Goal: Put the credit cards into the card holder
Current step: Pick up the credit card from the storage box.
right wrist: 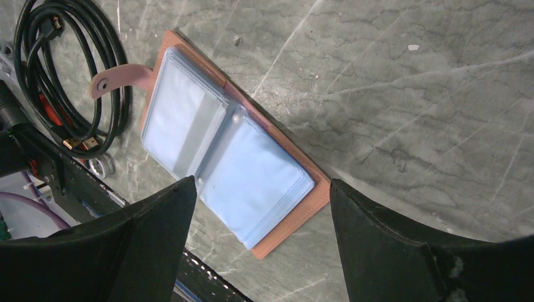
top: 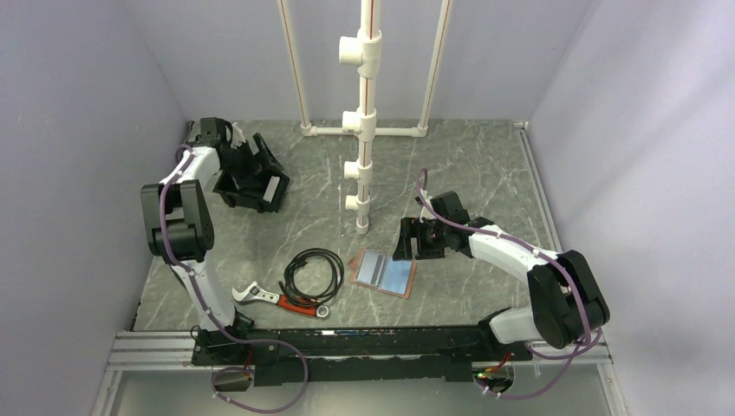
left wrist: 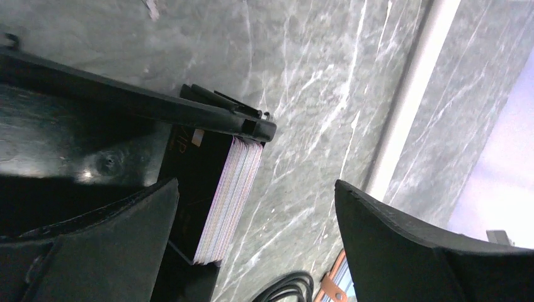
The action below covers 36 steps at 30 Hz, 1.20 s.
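Table is shown in grey marble. At its far left a black bin is overhung by the left gripper, spread wide and empty. The card holder is laid open near centre beneath the right gripper, parted, nothing gripped. Credit cards are stacked on edge inside the bin.

You face a robotics lab cell: plain lilac walls box in a marble-look worktop, white pipe frame at the back, two robot arms bolted opposite it.
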Each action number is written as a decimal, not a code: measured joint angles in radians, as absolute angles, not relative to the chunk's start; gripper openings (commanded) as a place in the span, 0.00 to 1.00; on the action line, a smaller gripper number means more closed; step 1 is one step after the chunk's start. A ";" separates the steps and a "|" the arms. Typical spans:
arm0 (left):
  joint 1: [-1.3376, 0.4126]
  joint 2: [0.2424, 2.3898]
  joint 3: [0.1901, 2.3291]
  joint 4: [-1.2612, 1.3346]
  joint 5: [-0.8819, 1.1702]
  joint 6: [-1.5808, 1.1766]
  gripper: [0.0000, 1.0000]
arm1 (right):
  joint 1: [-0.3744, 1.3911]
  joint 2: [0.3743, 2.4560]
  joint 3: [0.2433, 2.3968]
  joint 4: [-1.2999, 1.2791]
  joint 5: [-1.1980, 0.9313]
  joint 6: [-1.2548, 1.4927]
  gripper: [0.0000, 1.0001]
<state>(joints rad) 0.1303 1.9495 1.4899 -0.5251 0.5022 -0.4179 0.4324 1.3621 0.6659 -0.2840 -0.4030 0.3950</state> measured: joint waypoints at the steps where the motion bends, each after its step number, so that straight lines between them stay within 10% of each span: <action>1: 0.130 1.963 1.495 -0.525 0.517 -0.408 0.99 | 0.432 1.362 0.666 -0.284 -0.403 0.395 0.80; 12: 0.134 2.053 1.502 -0.566 0.636 -0.380 0.95 | 0.432 1.362 0.660 -0.283 -0.403 0.395 0.80; 36: 0.129 2.080 1.522 -0.619 0.736 -0.379 0.49 | 0.432 1.362 0.660 -0.283 -0.403 0.395 0.79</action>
<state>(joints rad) 0.1287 2.0800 1.5219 -0.6189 0.7357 -0.3794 0.4324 1.3624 0.6598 -0.2832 -0.4030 0.3950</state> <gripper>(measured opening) 0.556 0.796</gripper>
